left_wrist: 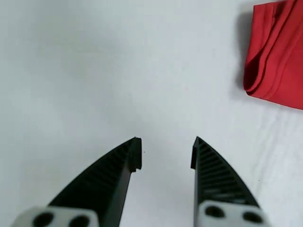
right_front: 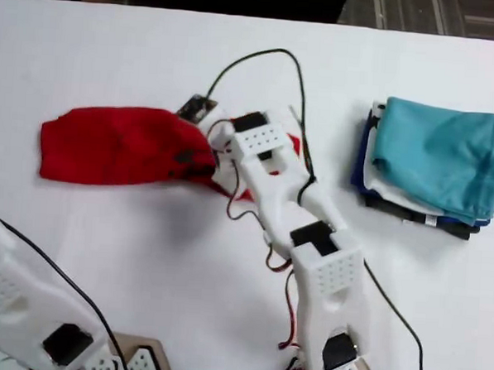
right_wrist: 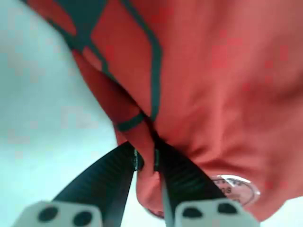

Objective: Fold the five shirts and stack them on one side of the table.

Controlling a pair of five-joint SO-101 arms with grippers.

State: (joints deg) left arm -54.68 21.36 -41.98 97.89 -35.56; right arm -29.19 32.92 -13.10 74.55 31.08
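Red shirt [right_front: 116,145] sits pinched by the right tool [right_wrist: 145,161], jaws nearly closed; the left tool [left_wrist: 165,153] gapes wide over the bench [left_wrist: 71,71].

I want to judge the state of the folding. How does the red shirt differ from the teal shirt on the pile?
The red shirt lies alone on the table, while the teal shirt tops a pile of folded shirts. The red shirt is a long, loose shape; the teal shirt is folded compactly. The right gripper is shut on the red shirt; no gripper touches the teal shirt. Both are shirts.
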